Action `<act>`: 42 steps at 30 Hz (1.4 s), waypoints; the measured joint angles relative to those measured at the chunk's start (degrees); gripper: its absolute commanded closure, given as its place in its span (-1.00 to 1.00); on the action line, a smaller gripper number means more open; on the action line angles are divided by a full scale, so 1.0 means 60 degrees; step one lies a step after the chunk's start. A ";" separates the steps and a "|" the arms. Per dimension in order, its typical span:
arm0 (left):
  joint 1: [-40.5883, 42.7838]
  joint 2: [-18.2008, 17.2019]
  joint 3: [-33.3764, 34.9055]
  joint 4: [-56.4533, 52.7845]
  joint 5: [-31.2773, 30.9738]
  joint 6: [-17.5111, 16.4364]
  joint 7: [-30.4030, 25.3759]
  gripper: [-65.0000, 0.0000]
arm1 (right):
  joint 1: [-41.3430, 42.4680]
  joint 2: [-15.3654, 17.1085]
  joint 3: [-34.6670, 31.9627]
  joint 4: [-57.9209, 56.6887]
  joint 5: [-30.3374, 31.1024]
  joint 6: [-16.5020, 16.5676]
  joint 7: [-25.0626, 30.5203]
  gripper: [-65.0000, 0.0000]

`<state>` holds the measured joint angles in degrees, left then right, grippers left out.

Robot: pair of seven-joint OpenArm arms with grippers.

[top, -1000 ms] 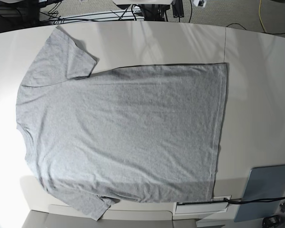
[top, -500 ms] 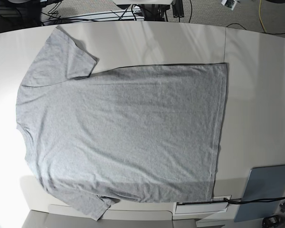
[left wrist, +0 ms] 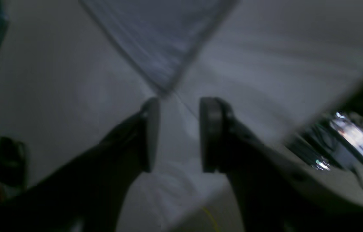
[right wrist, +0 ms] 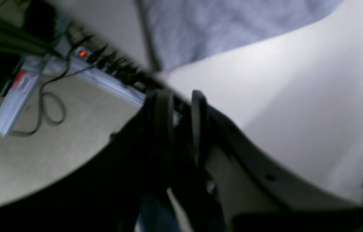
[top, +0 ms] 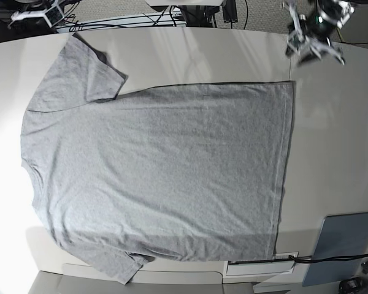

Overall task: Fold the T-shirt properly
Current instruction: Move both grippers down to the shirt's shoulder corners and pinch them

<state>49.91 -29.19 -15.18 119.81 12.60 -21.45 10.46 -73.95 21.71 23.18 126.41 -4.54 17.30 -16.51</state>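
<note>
The T-shirt (top: pixel 159 177) is lying spread flat on the worktop (top: pixel 337 122), plain side up, collar end toward the left of the base view, hem toward the right, one sleeve sticking up at the far left and the other hanging at the near edge. No fold made yet, as far as I'm judging it.

Both arms are just poking in at the far edge. The left claw (left wrist: pixel 176 133) is hovering above the worktop with its jaws apart and nothing between them, pointing at the far hem corner (left wrist: pixel 165 91) of the shirt. The right claw (right wrist: pixel 181 106) is near the far sleeve, jaws only a narrow gap apart and empty as far as I can see; it's blurry though.

So the step in hand looks like reaching in for the first grab. My two cents on doing it well: each claw should be going for the far edge at matching spots, one at the hem corner and one up by the sleeve or shoulder, so the fold line is running straight. Pinch both layers, not just the top one. Come down low and shallow so the fabric isn't bunching ahead of the fingers. The blue-grey panel (top: pixel 343 245) at the near right is well out of the way.
</note>
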 measured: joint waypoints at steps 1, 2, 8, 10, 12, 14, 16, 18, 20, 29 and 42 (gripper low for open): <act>-0.0270 -0.0004 -0.0007 -0.0120 0.0025 -0.0375 0.0015 0.21 | 0.0066 0.0000 0.0084 0.0040 -0.0004 0.0022 -0.0029 0.65; -0.0517 0.0000 0.0000 -0.0255 0.0022 -0.0736 0.0011 0.21 | 0.0189 0.0000 0.0135 0.0044 -0.0022 0.0033 -0.0164 0.65; -0.1807 -0.0219 0.1129 -0.1253 0.0663 -0.1016 -0.0055 0.21 | 0.1399 -0.0033 0.0138 0.0044 -0.0729 0.0379 -0.2022 0.65; -0.2222 -0.0280 0.1807 -0.1621 0.1341 -0.0404 -0.0058 0.21 | 0.1840 -0.0047 0.0135 0.0044 -0.0721 0.0590 -0.2623 0.65; -0.2528 -0.0291 0.2280 -0.1963 0.1628 0.0087 -0.0080 0.21 | 0.2193 -0.0029 0.0135 0.0044 -0.0729 0.0539 -0.2849 0.65; -0.2750 -0.0277 0.2575 -0.2324 0.1872 0.0321 -0.0058 0.21 | 0.2382 -0.0025 0.0138 0.0044 -0.0739 0.0510 -0.2849 0.65; -0.2936 -0.0273 0.2656 -0.2597 0.1985 0.0321 -0.0127 0.21 | 0.2433 -0.0029 0.0135 0.0044 -0.0732 0.0550 -0.2790 0.65; -0.3202 -0.0277 0.2652 -0.2863 0.1931 0.0328 -0.0229 0.21 | 0.2433 -0.0029 0.0135 0.0044 -0.0739 0.0543 -0.2623 0.65; -0.3530 -0.0277 0.2648 -0.3177 0.1923 0.0146 -0.0350 0.21 | 0.2437 -0.0025 0.0135 0.0044 -0.0743 0.0532 -0.2313 0.65; -0.4743 -0.0324 0.3238 -0.4422 0.1712 0.0404 -0.0998 0.21 | 0.2459 -0.0022 0.0135 0.0044 -0.1319 0.0546 -0.2171 0.65; -0.4940 -0.0299 0.3333 -0.4703 0.1756 0.0175 -0.1111 1.00 | 0.2444 0.1534 0.0135 0.0044 -0.1486 0.1708 -0.2062 -0.03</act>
<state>20.27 -30.98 4.82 91.59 23.14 -20.40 3.79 -59.29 30.92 23.99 126.67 -13.45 27.55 -28.88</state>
